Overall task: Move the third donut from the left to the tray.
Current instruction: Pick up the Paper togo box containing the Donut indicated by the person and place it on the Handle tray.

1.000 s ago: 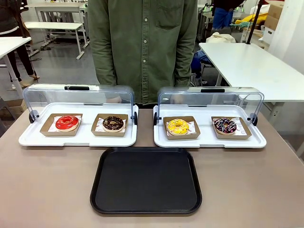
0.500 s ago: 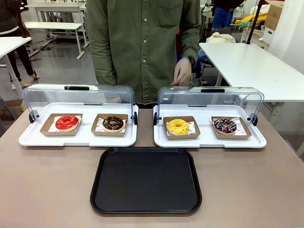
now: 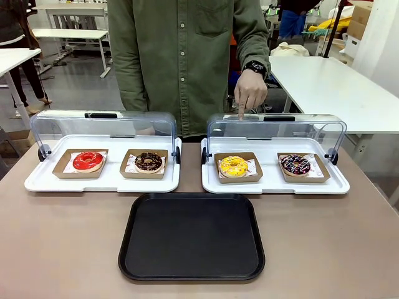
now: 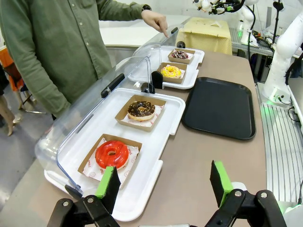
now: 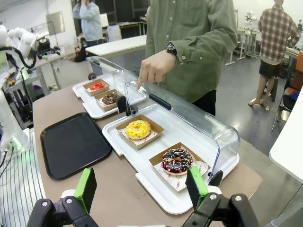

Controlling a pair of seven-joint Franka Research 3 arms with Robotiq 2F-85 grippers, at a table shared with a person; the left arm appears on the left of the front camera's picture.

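The left gripper (image 4: 164, 187) hangs above the table's left end with its green pads spread wide and nothing between them.

Below and ahead of it sits the left white tray (image 3: 37, 184), its clear lid (image 3: 103, 124) swung back over the far half. Two brown cardboard squares lie on its open front. The left one carries a red-glazed donut (image 3: 87, 161) and the right one a chocolate donut (image 3: 148, 162).

The black tray (image 3: 192, 237) lies in the middle of the table, nearer the robot than both white trays and just short of their front edges. It holds nothing.

The right white tray (image 3: 274, 187) has its clear cover (image 3: 277, 128) rolled back the same way. On its left cardboard square rests the third donut (image 3: 234, 166), with yellow glaze and small reddish specks, flat and untouched. On the right square is a dark donut with coloured sprinkles (image 3: 295, 164).

A person in a green shirt stands at the far side. Their hand (image 3: 250, 93) points one finger down at the left end of that cover, above the third donut. Whether the fingertip touches the plastic or stops just above it is hard to tell.

The right gripper (image 5: 141, 187) hovers over the table's right end, near the sprinkled donut's corner of the tray. Its fingers are spread apart and hold nothing.
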